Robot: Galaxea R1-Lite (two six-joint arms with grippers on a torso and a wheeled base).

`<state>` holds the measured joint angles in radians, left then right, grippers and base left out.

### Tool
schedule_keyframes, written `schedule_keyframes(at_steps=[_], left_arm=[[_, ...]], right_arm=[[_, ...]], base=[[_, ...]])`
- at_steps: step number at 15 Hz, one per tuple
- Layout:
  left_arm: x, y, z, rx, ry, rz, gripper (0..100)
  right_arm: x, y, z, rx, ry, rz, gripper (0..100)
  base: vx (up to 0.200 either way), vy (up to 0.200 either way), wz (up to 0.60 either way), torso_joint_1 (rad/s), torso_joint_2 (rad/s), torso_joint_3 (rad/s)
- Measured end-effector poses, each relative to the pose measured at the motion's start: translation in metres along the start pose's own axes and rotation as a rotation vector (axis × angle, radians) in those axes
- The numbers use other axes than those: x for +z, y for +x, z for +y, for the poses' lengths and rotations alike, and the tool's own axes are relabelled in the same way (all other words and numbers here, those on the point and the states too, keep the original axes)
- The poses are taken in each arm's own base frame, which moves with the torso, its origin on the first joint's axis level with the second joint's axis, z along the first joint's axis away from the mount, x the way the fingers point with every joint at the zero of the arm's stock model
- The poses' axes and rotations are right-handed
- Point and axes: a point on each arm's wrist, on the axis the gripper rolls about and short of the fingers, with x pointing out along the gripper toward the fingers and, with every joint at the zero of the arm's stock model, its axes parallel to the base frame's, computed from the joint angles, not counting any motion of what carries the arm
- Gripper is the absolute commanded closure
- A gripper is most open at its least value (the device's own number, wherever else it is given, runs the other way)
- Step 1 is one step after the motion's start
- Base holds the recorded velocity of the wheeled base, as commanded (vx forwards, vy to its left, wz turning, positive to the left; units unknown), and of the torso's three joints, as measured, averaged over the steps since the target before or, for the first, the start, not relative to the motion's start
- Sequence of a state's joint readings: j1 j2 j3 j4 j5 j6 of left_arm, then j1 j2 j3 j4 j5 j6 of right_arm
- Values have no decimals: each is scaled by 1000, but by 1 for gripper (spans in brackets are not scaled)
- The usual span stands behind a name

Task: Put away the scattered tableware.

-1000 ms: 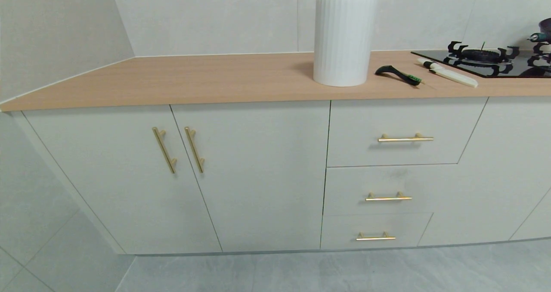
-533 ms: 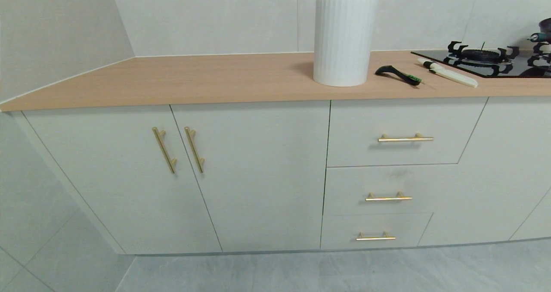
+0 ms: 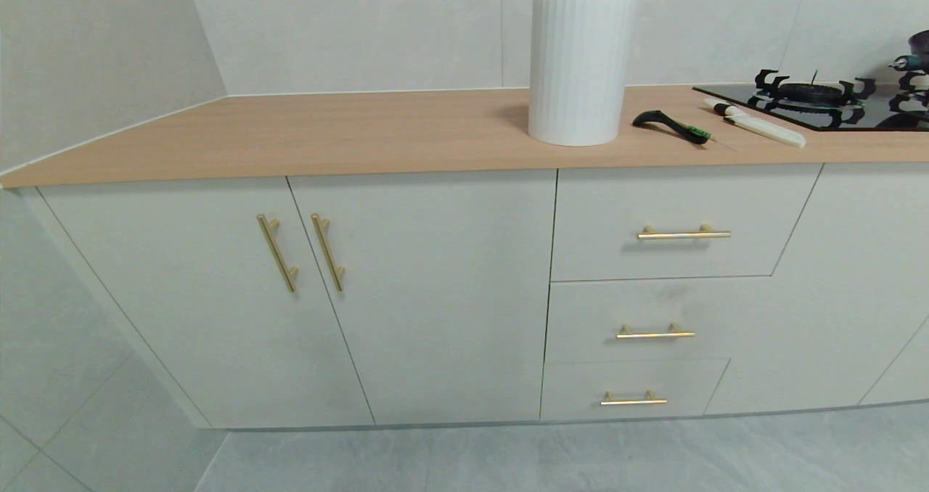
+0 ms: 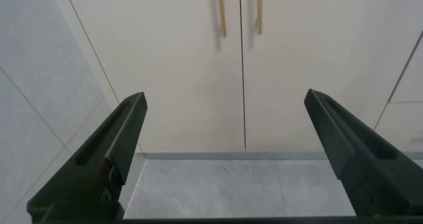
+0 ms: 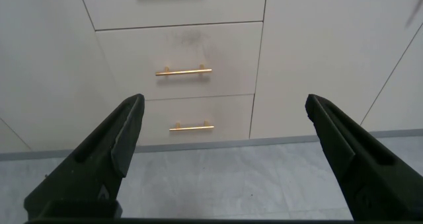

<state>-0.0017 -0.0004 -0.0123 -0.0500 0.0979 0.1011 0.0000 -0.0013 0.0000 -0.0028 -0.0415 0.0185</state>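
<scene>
On the wooden countertop (image 3: pixel 326 133) stands a tall white ribbed holder (image 3: pixel 578 67). To its right lie a black-handled peeler (image 3: pixel 671 125) and a white knife (image 3: pixel 755 123) with a dark handle end. My left gripper (image 4: pixel 225 108) hangs open low in front of the double cupboard doors (image 4: pixel 241 65), nothing between its fingers. My right gripper (image 5: pixel 225 112) hangs open low before the lower drawers (image 5: pixel 182 62), also holding nothing.
A black gas hob (image 3: pixel 820 100) sits at the counter's right end. Below are two cupboard doors with gold handles (image 3: pixel 301 251) and a stack of three drawers (image 3: pixel 668 234). Grey tiled floor (image 3: pixel 508 456) lies in front; a tiled wall closes the left side.
</scene>
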Motion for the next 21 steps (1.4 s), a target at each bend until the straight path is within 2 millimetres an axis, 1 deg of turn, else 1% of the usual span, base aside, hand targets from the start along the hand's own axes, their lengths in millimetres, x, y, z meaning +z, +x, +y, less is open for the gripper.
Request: schedule_keyframes(at_steps=[3, 4, 5, 6, 8, 9, 10, 12, 14, 16, 17, 18, 19, 21], left_arm=[[0, 0, 0, 0, 0, 0, 0], [0, 0, 0, 0, 0, 0, 0], [0, 0, 0, 0, 0, 0, 0], [0, 0, 0, 0, 0, 0, 0], [0, 0, 0, 0, 0, 0, 0], [0, 0, 0, 0, 0, 0, 0], [0, 0, 0, 0, 1, 0, 0], [0, 0, 0, 0, 0, 0, 0], [0, 0, 0, 0, 0, 0, 0], [0, 0, 0, 0, 0, 0, 0], [0, 0, 0, 0, 0, 0, 0], [0, 0, 0, 0, 0, 0, 0], [0, 0, 0, 0, 0, 0, 0], [0, 0, 0, 0, 0, -1, 0]], right_arm=[[3, -1, 0, 5, 4, -6, 0], [17, -4, 0, 15, 29, -39, 0], [34, -7, 0, 29, 52, -74, 0], [49, -7, 0, 46, 65, -72, 0], [73, 4, 1, 78, 54, -15, 0], [83, 14, 2, 91, 39, 38, 0], [91, 26, 3, 98, 27, 91, 0], [108, 56, 8, 107, 8, 198, 0], [124, 96, 14, 111, -7, 300, 0], [136, 141, 21, 112, -16, 382, 0], [139, 165, 25, 112, -19, 424, 0], [138, 184, 28, 112, -22, 463, 0], [134, 205, 31, 114, -27, 507, 0], [118, 237, 38, 127, -36, 585, 0]], base=[[0, 0, 0, 0, 0, 0], [0, 0, 0, 0, 0, 0], [0, 0, 0, 0, 0, 0], [0, 0, 0, 0, 0, 0], [0, 0, 0, 0, 0, 0], [0, 0, 0, 0, 0, 0], [0, 0, 0, 0, 0, 0], [0, 0, 0, 0, 0, 0], [0, 0, 0, 0, 0, 0], [0, 0, 0, 0, 0, 0], [0, 0, 0, 0, 0, 0], [0, 0, 0, 0, 0, 0], [0, 0, 0, 0, 0, 0], [0, 0, 0, 0, 0, 0]])
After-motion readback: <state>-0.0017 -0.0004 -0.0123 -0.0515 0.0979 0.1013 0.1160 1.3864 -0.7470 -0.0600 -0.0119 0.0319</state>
